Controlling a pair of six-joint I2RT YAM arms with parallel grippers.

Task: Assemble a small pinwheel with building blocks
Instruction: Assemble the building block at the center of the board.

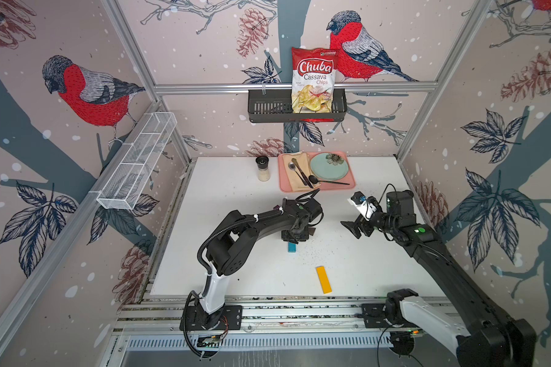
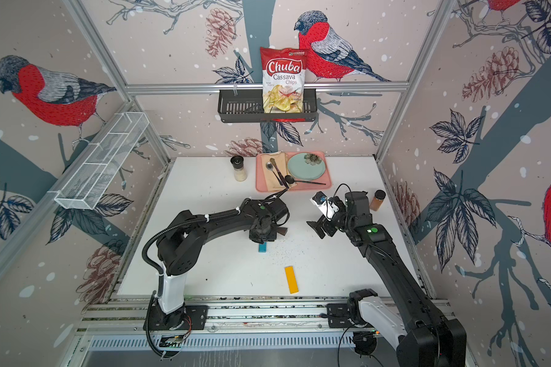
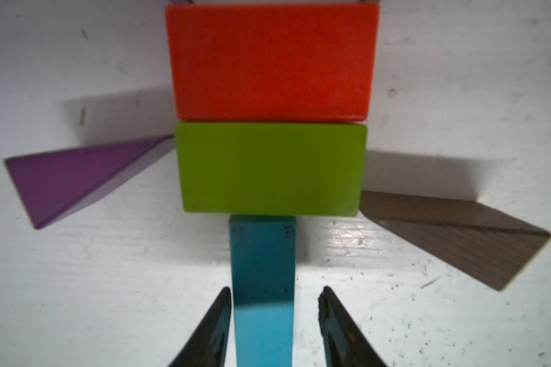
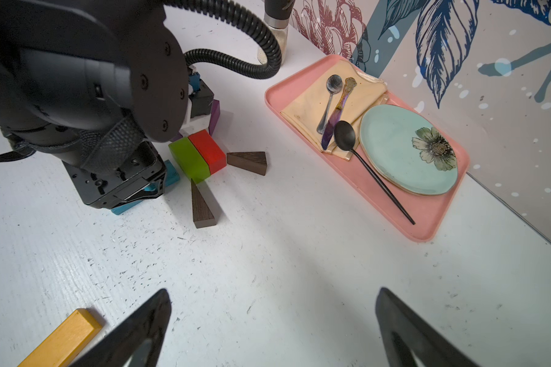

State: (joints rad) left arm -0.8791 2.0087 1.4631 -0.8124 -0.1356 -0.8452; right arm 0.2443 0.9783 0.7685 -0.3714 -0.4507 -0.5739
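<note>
A white painted counter (image 1: pixel 236 197), scuffed and flecked with dark scratches, sits in an aluminium-framed booth papered with red-breasted birds, pine cones and leaves. On the back wall a black slotted basket (image 1: pixel 268 109) holds a glossy chips bag (image 1: pixel 314 79), and a white wire-mesh shelf (image 1: pixel 137 162) hangs on a side wall. At the far edge a pink tray (image 1: pixel 318 189) carries a cream napkin (image 4: pixel 306 108), cutlery (image 4: pixel 327 108) and a pale green plate (image 1: pixel 326 170), with a shaker (image 1: pixel 263 171) beside it. The pinwheel (image 4: pixel 201 155) lies flat mid-counter. Its matte red brick (image 3: pixel 271 60) and green brick (image 3: pixel 269 168) touch along their long sides. A purple wedge (image 3: pixel 67 178) and a grained brown wedge (image 3: pixel 458 238) fan outward, and a blue bar (image 3: pixel 263 254) butts the green brick. The left end effector (image 3: pixel 275 288) straddles that bar, slightly parted, with a gap on one side. The yellow bar (image 1: pixel 323 279) lies apart, nearer the front edge. The right end effector (image 4: pixel 272 289) hovers wide and empty.
</note>
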